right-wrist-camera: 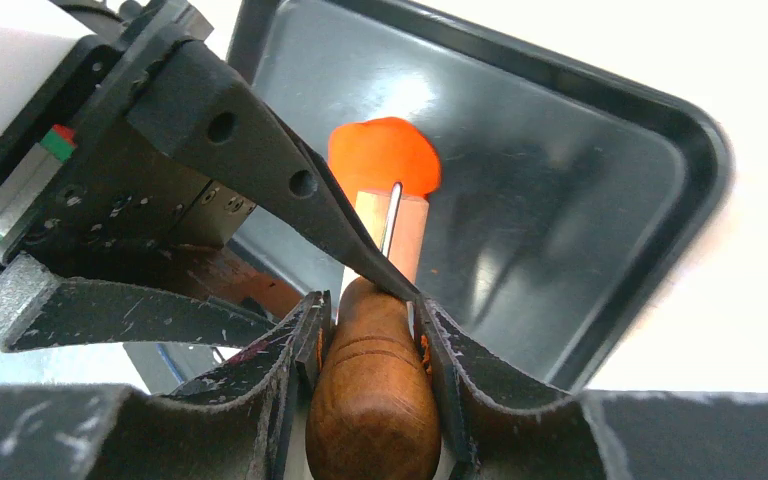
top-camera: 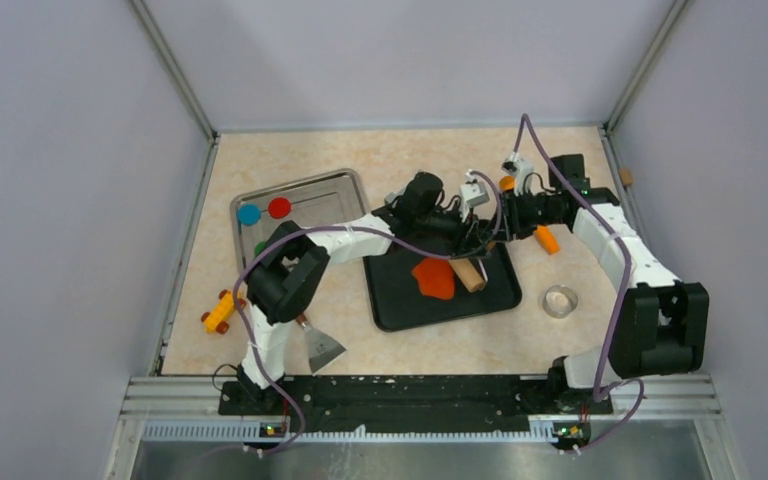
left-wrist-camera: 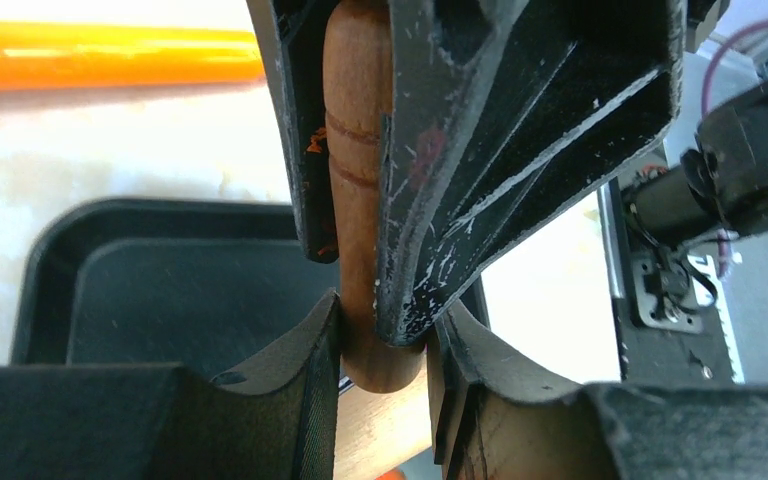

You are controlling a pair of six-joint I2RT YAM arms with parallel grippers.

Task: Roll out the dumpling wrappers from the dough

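A flat orange dough piece (top-camera: 434,277) lies on the black tray (top-camera: 400,305). The wooden rolling pin (top-camera: 470,272) rests at the dough's right edge, its roller on the tray. Both grippers meet at the pin's far brown handle. My right gripper (right-wrist-camera: 368,320) is shut on that handle (right-wrist-camera: 372,400), with the dough (right-wrist-camera: 385,155) and roller (right-wrist-camera: 395,235) beyond it. My left gripper (left-wrist-camera: 385,330) is shut across the same handle (left-wrist-camera: 358,200), with one right gripper finger (left-wrist-camera: 480,170) also caught between its pads. In the top view the left gripper (top-camera: 476,244) and right gripper (top-camera: 492,230) overlap.
A metal tray (top-camera: 335,190) at the left holds blue, red and green discs. A yellow-orange toy (top-camera: 219,311) and a scraper (top-camera: 322,347) lie near the left arm. A metal ring cutter (top-camera: 560,301) and an orange piece (top-camera: 547,239) lie right of the black tray.
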